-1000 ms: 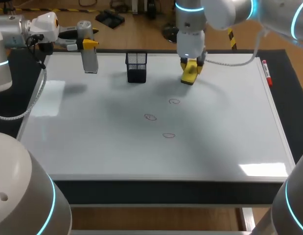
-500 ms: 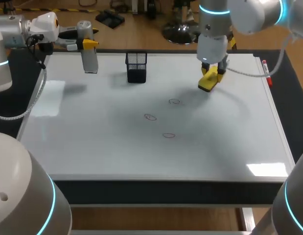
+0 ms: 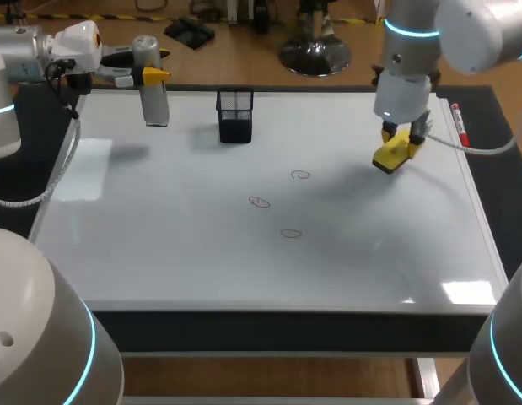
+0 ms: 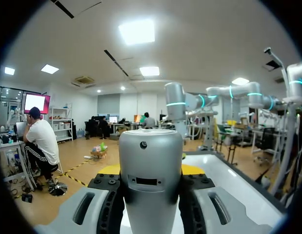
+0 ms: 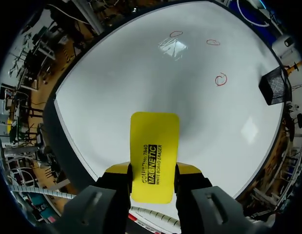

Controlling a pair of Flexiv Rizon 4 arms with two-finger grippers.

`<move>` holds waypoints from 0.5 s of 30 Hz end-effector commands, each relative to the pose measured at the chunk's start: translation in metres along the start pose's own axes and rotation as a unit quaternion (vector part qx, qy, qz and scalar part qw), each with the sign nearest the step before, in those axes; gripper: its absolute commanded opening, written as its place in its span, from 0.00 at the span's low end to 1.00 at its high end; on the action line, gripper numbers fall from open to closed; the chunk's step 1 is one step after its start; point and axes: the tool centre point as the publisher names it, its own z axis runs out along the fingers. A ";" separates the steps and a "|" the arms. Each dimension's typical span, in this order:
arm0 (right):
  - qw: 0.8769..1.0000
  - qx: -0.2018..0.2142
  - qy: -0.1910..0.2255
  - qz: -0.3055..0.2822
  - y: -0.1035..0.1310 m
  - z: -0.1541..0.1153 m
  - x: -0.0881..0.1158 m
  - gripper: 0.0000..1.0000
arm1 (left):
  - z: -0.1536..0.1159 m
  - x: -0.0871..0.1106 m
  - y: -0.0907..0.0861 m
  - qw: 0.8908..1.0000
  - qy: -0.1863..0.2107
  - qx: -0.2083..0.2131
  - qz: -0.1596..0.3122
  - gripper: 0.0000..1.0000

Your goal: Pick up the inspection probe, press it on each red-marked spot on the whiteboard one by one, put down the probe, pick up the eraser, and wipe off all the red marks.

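Note:
My left gripper [image 3: 149,76] hangs above the whiteboard's [image 3: 159,245] far left corner, shut on the silver cylindrical probe [image 3: 153,99], which points down. In the left wrist view the probe [image 4: 151,175] fills the gap between the fingers. My right gripper [image 3: 401,139] is shut on the yellow eraser [image 3: 393,154], held over the board's right side, to the right of the marks. The eraser [image 5: 153,156] sticks out ahead of that gripper [image 5: 151,171]. Three small red circles lie mid-board: one [image 3: 301,175] farthest back, one [image 3: 259,202] to the left, one [image 3: 291,233] nearest.
A black mesh holder [image 3: 235,116] stands at the back of the board, seen also as the mesh holder [image 5: 275,85] in the right wrist view. A red marker [image 3: 459,125] lies along the board's right edge, close to my right gripper.
My right arm has carried the eraser to the right, from beside the mesh holder to the board's right side. The left arm and the probe have stayed still.

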 end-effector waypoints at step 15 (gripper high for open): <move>1.000 0.011 -0.015 -0.003 -0.006 0.002 0.037 0.00 | 0.000 0.002 -0.002 1.000 -0.002 -0.001 0.000 0.00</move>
